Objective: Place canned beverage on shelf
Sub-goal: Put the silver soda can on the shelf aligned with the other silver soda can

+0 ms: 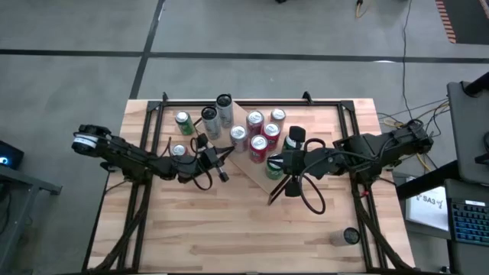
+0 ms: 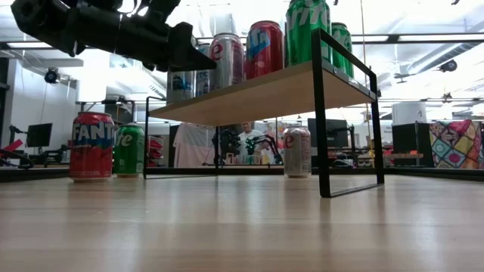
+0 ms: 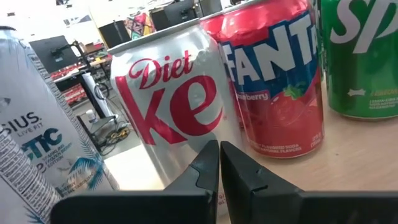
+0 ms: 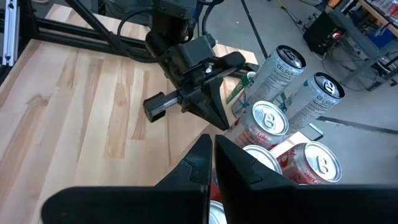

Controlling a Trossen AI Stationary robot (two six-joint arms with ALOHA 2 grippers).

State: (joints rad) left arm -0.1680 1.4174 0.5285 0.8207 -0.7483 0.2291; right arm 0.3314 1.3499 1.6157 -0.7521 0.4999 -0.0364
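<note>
Shows a small wooden shelf (image 2: 257, 97) standing on the tabletop (image 1: 229, 229), its top already crowded with upright cans. Shows more cans waiting on the table beside it, among them a red can (image 2: 92, 146) and a green can (image 2: 129, 149) near the shelf's end.

Finds the left gripper (image 3: 219, 150) at shelf-top height, jaws pressed together on nothing, pointing straight at a Diet Coke can (image 3: 168, 106) just beside a strawberry Fanta can (image 3: 273, 87). Finds the right gripper (image 4: 211, 142) above the same cluster, jaws likewise closed and empty.

Probably calls for fetching another can. To do it well: back away level from the shelf before turning, to avoid nudging the packed row. Spread the jaws wide before dropping to a table can. Grasp mid-body, keep it upright, and aim for a bare patch of board.
</note>
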